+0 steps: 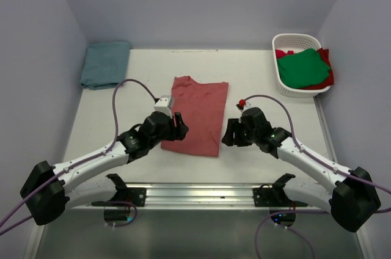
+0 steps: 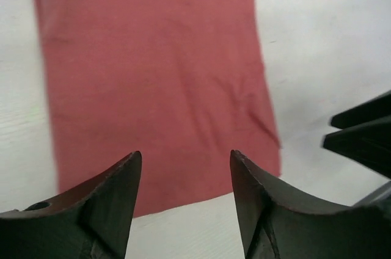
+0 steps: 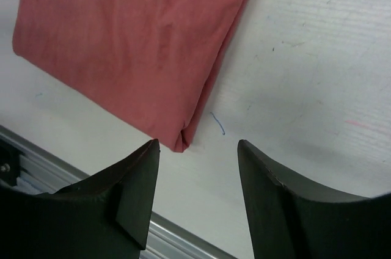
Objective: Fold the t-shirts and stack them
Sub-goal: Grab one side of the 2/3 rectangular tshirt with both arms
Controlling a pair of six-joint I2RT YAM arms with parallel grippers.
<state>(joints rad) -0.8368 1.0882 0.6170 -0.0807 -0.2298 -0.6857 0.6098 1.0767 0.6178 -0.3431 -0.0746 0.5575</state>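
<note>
1. Your desk [image 1: 256,82] is a pale white surface with grey walls on three sides; a metal rail [image 1: 201,195] runs along its near edge.
2. Your left arm [image 1: 91,161] reaches in from the near left corner and your right arm [image 1: 305,161] from the near right; both angle toward the middle of the desk.
3. The brick-red t-shirt [image 1: 197,115] lies flat in the middle of the desk, folded into a tall rectangle; its collar end points to the far side; the fold runs down its right edge.
4. The teal-blue t-shirt [image 1: 105,63] lies folded at the far left corner, well apart from the brick-red one.
5. The white slotted basket [image 1: 297,40] stands at the far right corner; the green t-shirt [image 1: 302,66] lies bunched in it and spills over its near rim; the brighter red t-shirt [image 1: 325,57] shows beneath the green one and hangs over the right side.
6. Your left end effector [image 2: 185,155] is at the near left edge of the brick-red t-shirt; its fingers stand apart with nothing between them; they do not touch the cloth.
7. Your right end effector [image 3: 195,143] is just beside the shirt's near right corner; its fingers also stand apart and grip nothing.
8. A small blue mark [image 3: 218,123] sits on the desk just beside that corner.
</note>
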